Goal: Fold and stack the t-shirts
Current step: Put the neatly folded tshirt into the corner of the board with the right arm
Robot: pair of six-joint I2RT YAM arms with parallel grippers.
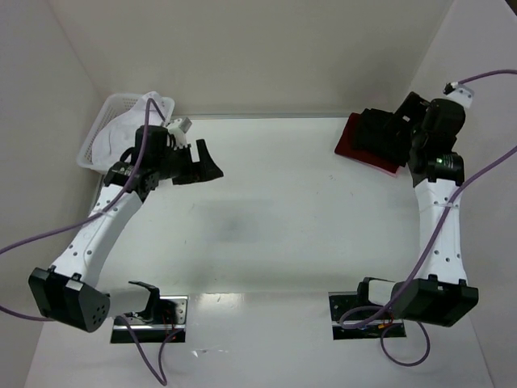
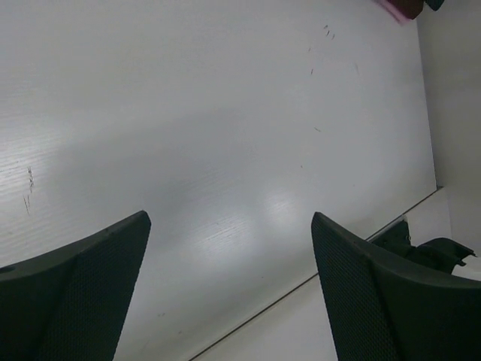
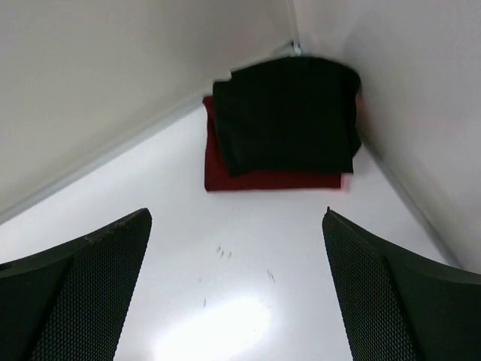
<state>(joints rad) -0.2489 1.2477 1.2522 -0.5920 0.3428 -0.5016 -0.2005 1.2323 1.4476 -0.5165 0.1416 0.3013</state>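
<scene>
A folded black t-shirt point(image 3: 289, 116) lies on a folded dark red t-shirt point(image 3: 263, 180) in the table's far right corner. The dark red t-shirt also shows in the top view point(image 1: 349, 144). My right gripper point(image 3: 234, 218) is open and empty, held above the table a little short of that stack; in the top view it point(image 1: 386, 129) overlaps the black shirt. A white t-shirt point(image 1: 133, 121) lies crumpled in the basket at the far left. My left gripper point(image 1: 206, 162) is open and empty beside the basket, over bare table in its wrist view point(image 2: 229, 218).
The white lattice basket point(image 1: 93, 145) stands in the far left corner. White walls enclose the table on the left, back and right. A sliver of the red stack point(image 2: 394, 9) shows at the top of the left wrist view.
</scene>
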